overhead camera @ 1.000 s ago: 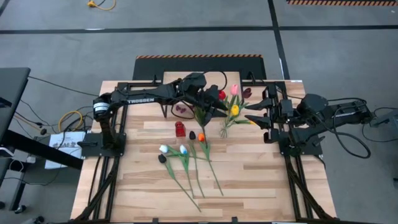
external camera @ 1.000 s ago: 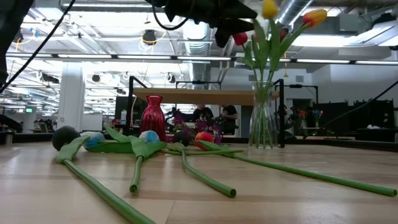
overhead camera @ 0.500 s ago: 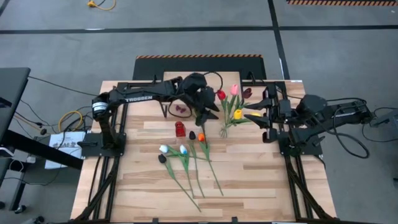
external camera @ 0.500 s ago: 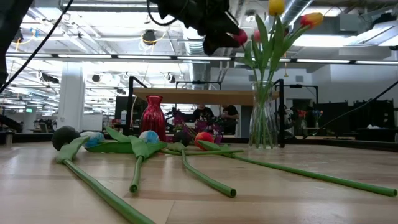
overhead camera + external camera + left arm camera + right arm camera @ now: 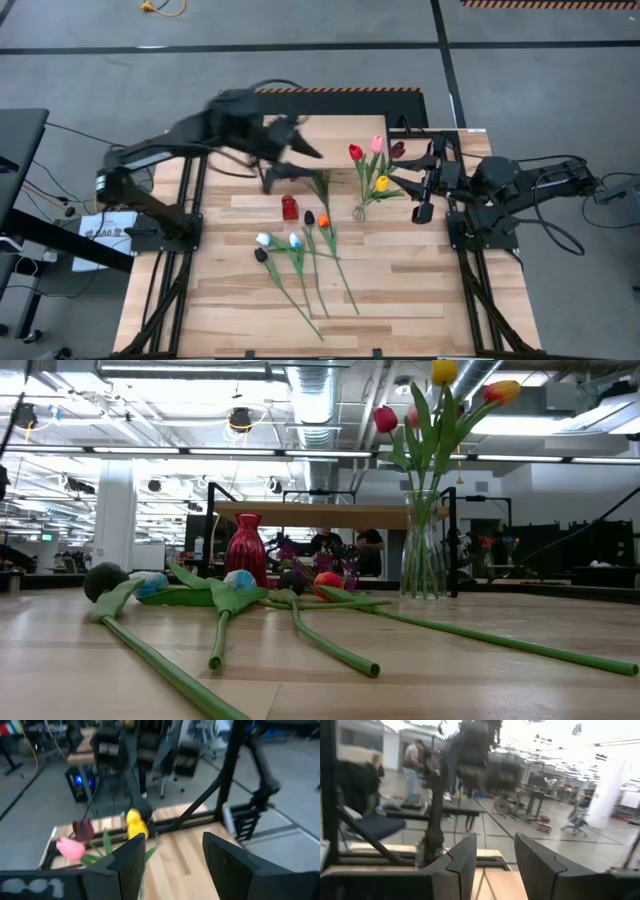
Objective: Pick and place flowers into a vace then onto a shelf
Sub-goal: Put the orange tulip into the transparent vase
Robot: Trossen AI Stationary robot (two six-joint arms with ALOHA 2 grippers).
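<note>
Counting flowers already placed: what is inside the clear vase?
The clear vase holds tulips: red, yellow and orange-red heads, plus a pink one partly hidden by leaves; stems overlap, so the count is uncertain.

No legible text anywhere.

Two dark multi-joint arms on black frame bases, black cables, each w/ angular two-finger end effector.
</note>
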